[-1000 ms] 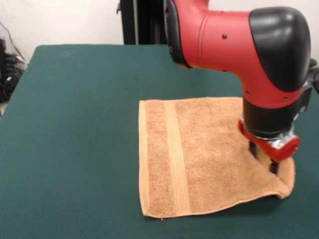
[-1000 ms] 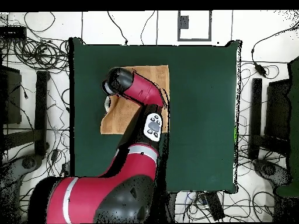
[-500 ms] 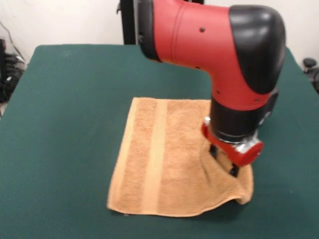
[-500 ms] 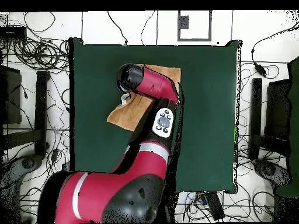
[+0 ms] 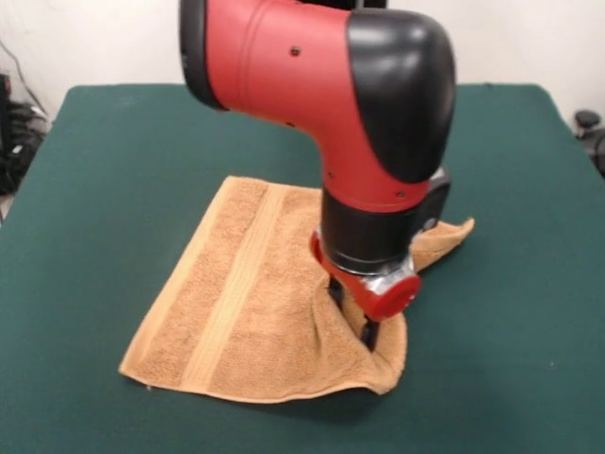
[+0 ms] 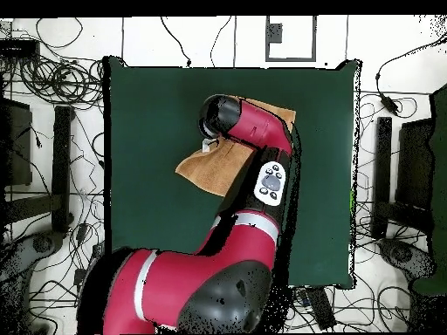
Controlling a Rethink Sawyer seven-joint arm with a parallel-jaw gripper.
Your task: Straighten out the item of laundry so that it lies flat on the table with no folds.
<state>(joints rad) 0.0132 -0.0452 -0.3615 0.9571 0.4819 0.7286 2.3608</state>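
Pincer (image 5: 352,313) open, pushing against raised towel (image 5: 248,303) edge, presumably to drag fabric across green surface (image 5: 113,170) and pull folds out; far corner rumpled.

The towel (image 5: 246,303) lies askew on the counter (image 5: 104,189). The tool (image 5: 352,312) stands at the towel's bunched near-right corner

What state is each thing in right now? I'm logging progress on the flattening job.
towel: mostly flat, one corner pushed and lifted, wrinkled near the gripper.
gripper: open, pushing against the towel's raised corner.
table: green cloth, towel lying skewed on it.
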